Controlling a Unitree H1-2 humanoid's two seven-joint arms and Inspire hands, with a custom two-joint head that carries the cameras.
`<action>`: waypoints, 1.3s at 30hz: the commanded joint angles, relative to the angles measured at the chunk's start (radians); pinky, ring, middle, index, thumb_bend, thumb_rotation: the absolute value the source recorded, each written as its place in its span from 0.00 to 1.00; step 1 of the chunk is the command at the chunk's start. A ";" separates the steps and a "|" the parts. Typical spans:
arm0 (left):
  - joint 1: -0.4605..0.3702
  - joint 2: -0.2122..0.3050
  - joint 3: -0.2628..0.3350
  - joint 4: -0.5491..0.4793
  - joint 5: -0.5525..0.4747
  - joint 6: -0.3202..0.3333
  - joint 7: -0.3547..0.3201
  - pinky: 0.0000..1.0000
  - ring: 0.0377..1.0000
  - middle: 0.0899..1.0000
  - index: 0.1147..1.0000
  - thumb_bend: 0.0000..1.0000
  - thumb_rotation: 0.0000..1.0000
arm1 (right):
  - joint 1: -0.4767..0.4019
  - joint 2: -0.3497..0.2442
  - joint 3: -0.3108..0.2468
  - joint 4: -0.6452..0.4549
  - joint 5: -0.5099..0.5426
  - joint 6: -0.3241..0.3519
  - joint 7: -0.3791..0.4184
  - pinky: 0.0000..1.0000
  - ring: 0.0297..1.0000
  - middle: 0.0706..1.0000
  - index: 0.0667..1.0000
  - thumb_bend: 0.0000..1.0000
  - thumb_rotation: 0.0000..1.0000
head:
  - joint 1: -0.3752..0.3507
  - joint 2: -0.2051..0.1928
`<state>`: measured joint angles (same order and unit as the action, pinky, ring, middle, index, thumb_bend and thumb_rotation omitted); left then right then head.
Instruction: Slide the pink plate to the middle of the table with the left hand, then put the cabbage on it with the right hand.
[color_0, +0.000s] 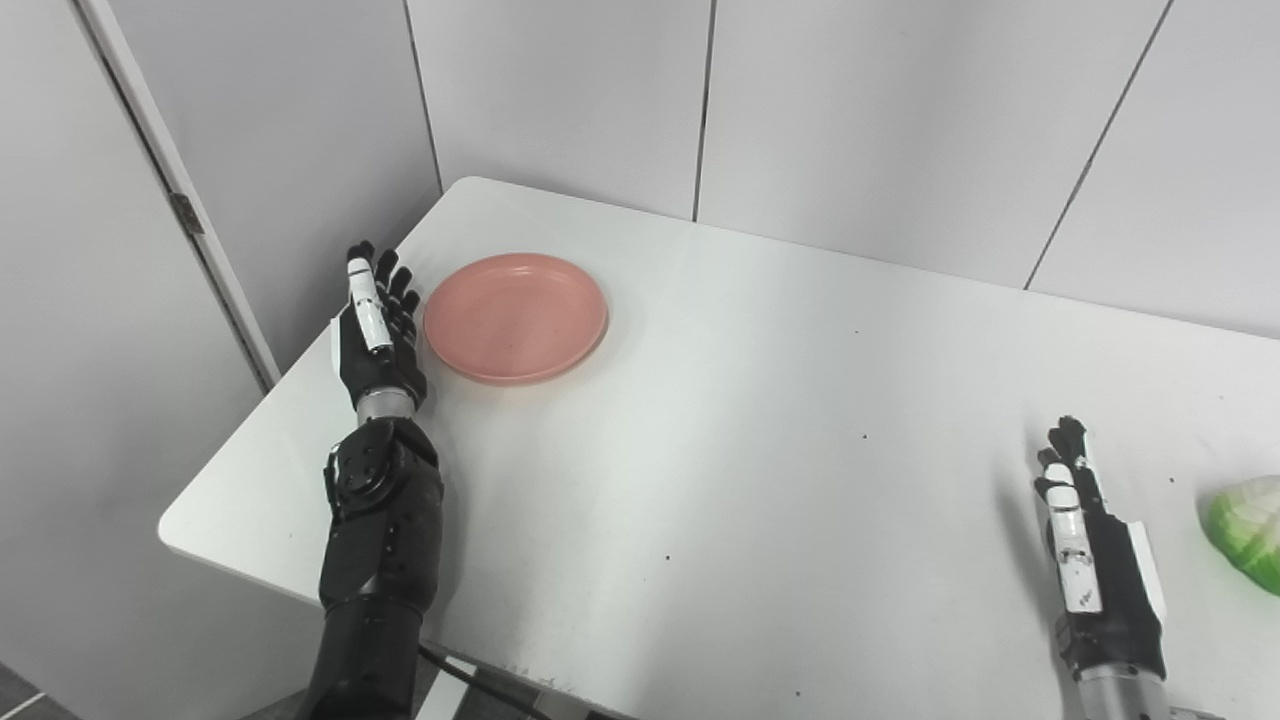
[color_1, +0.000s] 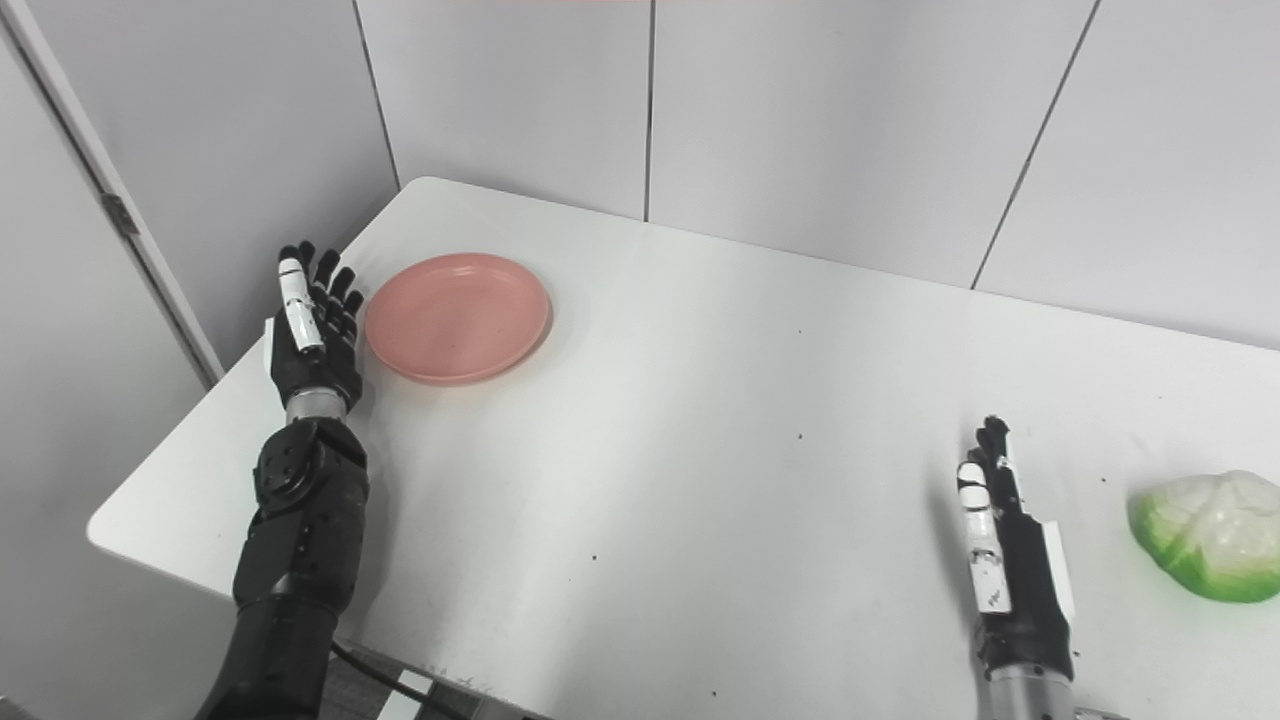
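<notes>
- Plate near far-left corner of surface.
- Left robot hand spread, empty, just beside plate.
- Cabbage at right edge.
- Right robot hand empty, fingers straight, near cabbage.

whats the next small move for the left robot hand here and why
Probably press the left robot hand sideways against the pink plate rim and start pushing it toward the table centre. The hand is open right beside the plate, which sits near the far left corner.
</notes>
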<state>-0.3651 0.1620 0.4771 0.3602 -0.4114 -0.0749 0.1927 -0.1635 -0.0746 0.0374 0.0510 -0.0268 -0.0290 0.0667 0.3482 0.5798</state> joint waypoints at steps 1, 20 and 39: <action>-0.051 0.035 -0.001 -0.005 0.005 -0.048 -0.022 0.99 0.96 0.95 0.94 0.41 1.00 | -0.011 0.001 0.000 -0.031 0.009 -0.011 0.007 1.00 0.99 1.00 1.00 0.13 1.00 | 0.001 0.000; -0.067 0.045 -0.027 0.089 0.004 -0.035 -0.038 0.97 0.95 0.93 0.93 0.43 1.00 | -0.009 0.005 0.003 -0.039 -0.006 -0.003 0.005 0.99 1.00 1.00 1.00 0.16 1.00 | -0.012 0.003; -0.064 -0.026 -0.171 0.016 0.036 0.026 -0.080 0.92 0.91 0.90 0.89 0.43 1.00 | -0.014 0.013 0.008 -0.019 -0.014 -0.016 -0.002 1.00 1.00 1.00 1.00 0.16 1.00 | -0.043 0.006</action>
<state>-0.4084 0.1343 0.3123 0.4109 -0.3862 -0.0568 0.1320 -0.1593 -0.0693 0.0438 0.0469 -0.0413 -0.0291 0.0686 0.3068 0.5844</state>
